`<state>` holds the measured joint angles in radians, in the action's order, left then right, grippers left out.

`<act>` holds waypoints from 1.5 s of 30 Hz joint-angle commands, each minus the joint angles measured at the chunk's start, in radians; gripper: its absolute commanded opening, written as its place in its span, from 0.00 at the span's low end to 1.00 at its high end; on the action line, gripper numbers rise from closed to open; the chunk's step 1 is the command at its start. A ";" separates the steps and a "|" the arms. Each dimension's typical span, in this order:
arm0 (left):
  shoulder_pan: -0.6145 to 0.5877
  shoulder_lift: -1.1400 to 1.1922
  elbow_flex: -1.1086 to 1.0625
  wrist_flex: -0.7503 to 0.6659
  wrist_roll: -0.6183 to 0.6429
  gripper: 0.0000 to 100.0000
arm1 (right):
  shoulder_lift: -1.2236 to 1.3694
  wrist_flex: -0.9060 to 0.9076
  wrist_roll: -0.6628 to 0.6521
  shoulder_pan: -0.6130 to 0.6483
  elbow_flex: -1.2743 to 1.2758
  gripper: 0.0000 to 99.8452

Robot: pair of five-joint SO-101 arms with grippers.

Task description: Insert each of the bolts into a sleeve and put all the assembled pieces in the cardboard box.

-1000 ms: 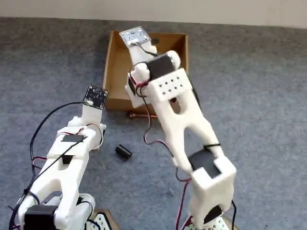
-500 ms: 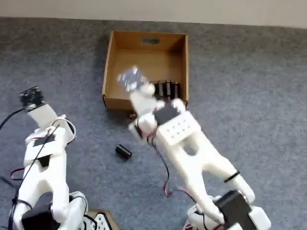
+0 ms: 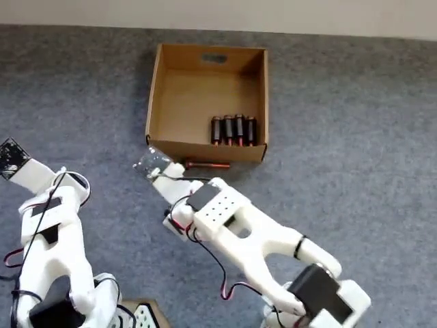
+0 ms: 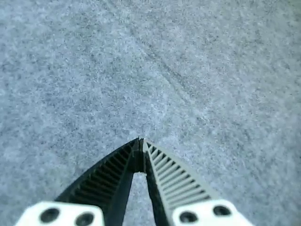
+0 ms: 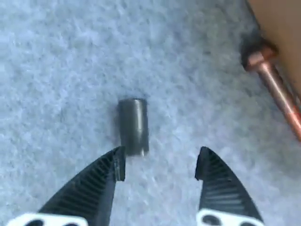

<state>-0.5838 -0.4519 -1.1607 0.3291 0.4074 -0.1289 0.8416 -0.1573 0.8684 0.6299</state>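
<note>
A cardboard box [image 3: 164,89] stands at the back of the grey carpet, with several assembled bolt-and-sleeve pieces [image 3: 233,130] in a row at its near right. A copper bolt [image 3: 208,165] [image 5: 275,87] lies on the carpet just in front of the box's near wall. A loose black sleeve [image 5: 133,125] lies on its side close in front of my right gripper [image 5: 160,162], which is open and empty, the sleeve nearer one fingertip. The right arm [image 3: 225,215] stretches leftward before the box. My left gripper [image 4: 141,143] is shut and empty over bare carpet, its arm [image 3: 51,225] at the far left.
The box's near wall stands right beside the bolt's head in the right wrist view. Grey carpet covers the whole table. Red and black cables [image 3: 205,246] hang along the right arm.
The right arm drew back out of the box and swung down and left to the loose sleeve, uncovering the pieces in the box. The left arm swung away to the far left.
</note>
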 commanded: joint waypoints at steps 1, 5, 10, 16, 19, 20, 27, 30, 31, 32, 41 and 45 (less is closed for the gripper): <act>-0.008 0.002 0.033 -0.017 0.006 0.02 | 0.025 -0.064 -0.011 0.012 -0.008 0.23; -0.008 0.002 0.033 -0.017 0.006 0.02 | 0.071 -0.085 -0.011 0.012 -0.008 0.23; 0.004 0.002 0.033 -0.017 0.006 0.02 | 0.119 -0.088 -0.012 0.010 -0.015 0.22; 0.004 0.002 0.033 -0.017 0.006 0.02 | 0.130 -0.090 -0.006 0.010 -0.022 0.01; 0.004 0.002 0.033 -0.017 0.006 0.02 | 0.082 -0.087 -0.006 -0.008 -0.015 0.00; 0.004 0.002 0.033 -0.017 0.006 0.02 | 0.048 -0.084 -0.005 -0.022 -0.012 0.01; 0.004 0.002 0.033 -0.017 0.006 0.02 | -0.243 0.119 -0.009 -0.177 0.111 0.01; 0.004 0.002 0.033 -0.017 0.006 0.02 | -0.328 0.140 -0.011 -0.311 0.236 0.01; 0.004 0.002 0.033 -0.017 0.006 0.02 | -0.340 0.139 -0.012 -0.360 0.275 0.01; 0.004 0.002 0.033 -0.017 0.006 0.02 | -0.346 0.139 -0.014 -0.407 0.308 0.01; 0.004 0.002 0.033 -0.017 0.006 0.02 | -0.351 0.160 -0.152 -0.656 0.357 0.22; 0.010 0.002 0.033 -0.017 0.006 0.02 | -0.348 0.154 -0.152 -0.653 0.349 0.22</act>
<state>-0.5838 -0.4519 -1.1607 0.3291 0.4074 -0.4511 0.9950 -0.2923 0.2240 0.9904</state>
